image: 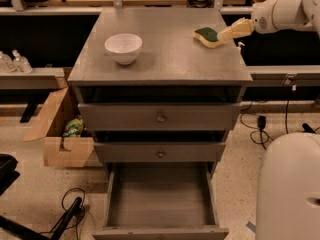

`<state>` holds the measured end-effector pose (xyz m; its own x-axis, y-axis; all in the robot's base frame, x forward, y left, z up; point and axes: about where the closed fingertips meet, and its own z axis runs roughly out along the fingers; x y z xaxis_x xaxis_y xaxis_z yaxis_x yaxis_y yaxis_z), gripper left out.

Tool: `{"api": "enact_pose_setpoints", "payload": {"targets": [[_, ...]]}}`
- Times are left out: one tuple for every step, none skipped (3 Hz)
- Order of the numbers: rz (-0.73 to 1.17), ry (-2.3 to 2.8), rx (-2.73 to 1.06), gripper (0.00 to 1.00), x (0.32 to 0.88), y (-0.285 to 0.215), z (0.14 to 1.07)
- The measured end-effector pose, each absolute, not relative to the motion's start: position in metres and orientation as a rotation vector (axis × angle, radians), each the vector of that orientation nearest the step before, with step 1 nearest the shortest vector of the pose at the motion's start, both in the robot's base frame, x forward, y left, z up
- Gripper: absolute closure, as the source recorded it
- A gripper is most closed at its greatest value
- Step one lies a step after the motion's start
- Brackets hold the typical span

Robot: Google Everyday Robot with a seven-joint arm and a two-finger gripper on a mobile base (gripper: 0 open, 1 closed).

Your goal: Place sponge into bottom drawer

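Note:
The sponge (207,36), yellow with a dark green top, lies on the grey cabinet's top (165,59) near its back right corner. My gripper (223,34) reaches in from the right on a white arm, its yellowish fingers open in the air, short of the sponge. The bottom drawer (160,198) stands pulled open at the foot of the cabinet, its flat grey floor bare.
A white bowl (123,48) sits on the cabinet top to the left. Two shut drawers with small knobs (160,117) lie above the open one. A cardboard box (62,134) stands left of the cabinet. Part of my white arm (290,189) is at the lower right. Cables lie on the floor.

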<state>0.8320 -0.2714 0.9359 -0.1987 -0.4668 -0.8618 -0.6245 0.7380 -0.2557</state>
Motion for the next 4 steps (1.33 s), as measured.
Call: {"api": "enact_pose_setpoints", "payload": {"targets": [[0.186, 1.827, -0.776, 0.00, 0.865, -0.263, 0.919], [0.198, 1.817, -0.751, 0.00, 0.880, -0.255, 0.908], [0.239, 1.814, -0.736, 0.00, 0.892, -0.243, 0.892], [0.259, 1.822, -0.718, 0.00, 0.900, -0.235, 0.882]]}}
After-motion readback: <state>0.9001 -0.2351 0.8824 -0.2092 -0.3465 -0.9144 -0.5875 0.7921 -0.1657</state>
